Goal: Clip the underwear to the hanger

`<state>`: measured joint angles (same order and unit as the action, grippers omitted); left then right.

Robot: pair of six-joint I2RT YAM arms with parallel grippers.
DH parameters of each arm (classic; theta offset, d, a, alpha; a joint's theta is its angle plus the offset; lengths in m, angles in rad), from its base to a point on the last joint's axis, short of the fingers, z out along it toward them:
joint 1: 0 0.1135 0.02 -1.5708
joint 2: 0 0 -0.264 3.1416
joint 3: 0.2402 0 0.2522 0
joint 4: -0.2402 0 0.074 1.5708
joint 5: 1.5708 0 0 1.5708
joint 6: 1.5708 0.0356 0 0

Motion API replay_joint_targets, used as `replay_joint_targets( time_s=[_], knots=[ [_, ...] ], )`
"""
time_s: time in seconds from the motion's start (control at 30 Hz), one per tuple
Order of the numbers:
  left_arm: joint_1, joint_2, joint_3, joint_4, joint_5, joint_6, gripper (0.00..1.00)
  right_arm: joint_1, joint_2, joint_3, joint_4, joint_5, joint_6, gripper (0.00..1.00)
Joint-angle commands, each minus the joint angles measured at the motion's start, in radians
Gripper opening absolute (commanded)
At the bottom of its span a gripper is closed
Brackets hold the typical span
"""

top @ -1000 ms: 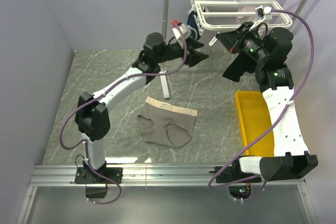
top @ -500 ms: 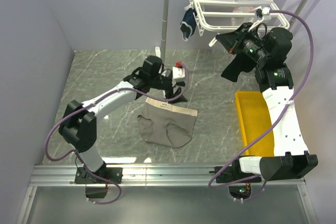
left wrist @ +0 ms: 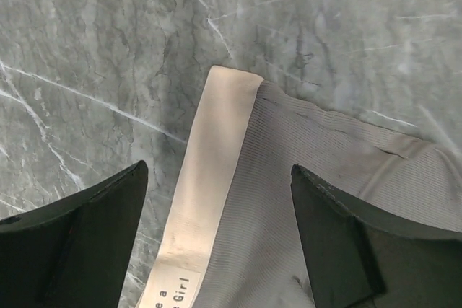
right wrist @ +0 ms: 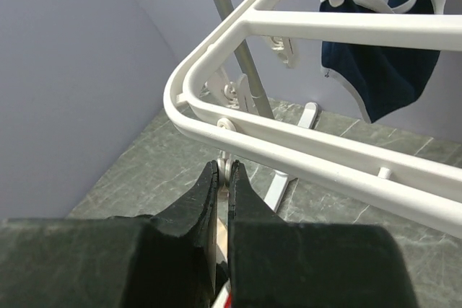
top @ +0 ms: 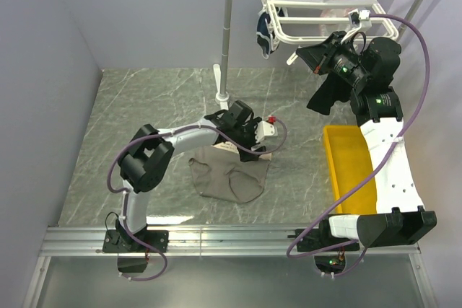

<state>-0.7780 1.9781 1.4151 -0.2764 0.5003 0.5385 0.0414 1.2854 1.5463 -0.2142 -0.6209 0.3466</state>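
The grey marbled table (top: 144,106) takes up most of what I can see. A grey metal pole stand (top: 225,34) rises at the back, and the white clip hanger (right wrist: 346,25) is hooked on its top rail. Navy briefs (right wrist: 375,70) already hang from the hanger. A yellow bin (top: 350,164) sits on the table by the right arm.

The taupe underwear (top: 227,178) lies flat on the table, well below the hanger and not yet clipped. Its beige waistband (left wrist: 209,171) faces the back.

The left gripper (left wrist: 218,171) is low over the waistband's corner. Its jaws are spread wide, one on each side of the band, and it has hold of nothing.

The right gripper (right wrist: 224,178) is up at the hanger's rim with its jaws pressed together. A sliver of white shows between them, perhaps a clip, though I can't tell.

The step in hand looks like the pickup. To do it well, I'd bring the left fingers straight down until they press the table. They should close on the thick waistband rather than the thin fabric, and stay near the corner, so that a stretch of band stays free to feed into a clip. A grip on only the top layer could let the garment droop open when lifted.
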Motion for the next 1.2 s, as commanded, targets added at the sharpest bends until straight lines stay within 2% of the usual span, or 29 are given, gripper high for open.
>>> replay_joint_targets(
  time_s=[0.0,0.37,0.43,0.5,0.6,0.63,0.7,0.73,0.77,0.8,0.9,1.03,1.17],
  knots=[
    [-0.021,0.025,0.050,0.002,-0.103,0.025,0.86,-0.001,0.005,0.035,-0.005,-0.008,-0.009,0.00],
    [-0.027,0.126,0.076,0.037,-0.166,-0.031,0.90,0.000,-0.001,0.017,0.006,-0.008,-0.008,0.00],
    [-0.033,0.139,0.074,0.034,-0.172,-0.032,0.88,0.000,-0.003,0.017,0.006,-0.007,-0.009,0.00],
    [-0.046,0.142,0.061,0.031,-0.181,-0.026,0.82,0.000,-0.004,0.015,0.001,-0.007,-0.014,0.00],
    [-0.067,0.146,0.032,0.017,-0.200,-0.011,0.68,0.000,-0.005,0.015,-0.001,-0.005,-0.015,0.00],
    [-0.072,0.154,0.028,0.008,-0.213,-0.005,0.58,-0.001,-0.006,0.014,0.001,-0.005,-0.015,0.00],
    [-0.081,0.162,0.022,-0.016,-0.230,0.008,0.49,0.000,-0.008,0.014,-0.001,-0.005,-0.018,0.00],
    [-0.081,0.166,0.019,-0.024,-0.236,0.012,0.39,0.000,-0.011,0.011,-0.001,-0.005,-0.020,0.00],
    [-0.081,0.166,0.012,-0.026,-0.253,0.015,0.35,0.000,-0.011,0.011,-0.001,-0.005,-0.021,0.00],
    [-0.081,0.163,0.004,-0.024,-0.264,0.018,0.25,0.000,-0.014,0.009,-0.001,-0.005,-0.023,0.00],
    [-0.081,0.145,-0.022,-0.006,-0.301,0.034,0.14,0.000,-0.018,0.001,0.004,-0.007,-0.021,0.00],
    [-0.081,0.075,-0.090,0.087,-0.336,0.043,0.07,0.000,-0.017,0.000,0.003,-0.007,-0.020,0.00],
    [-0.083,-0.044,-0.209,0.270,-0.379,0.070,0.00,0.000,-0.021,-0.008,0.001,-0.007,-0.020,0.00]
  ],
)
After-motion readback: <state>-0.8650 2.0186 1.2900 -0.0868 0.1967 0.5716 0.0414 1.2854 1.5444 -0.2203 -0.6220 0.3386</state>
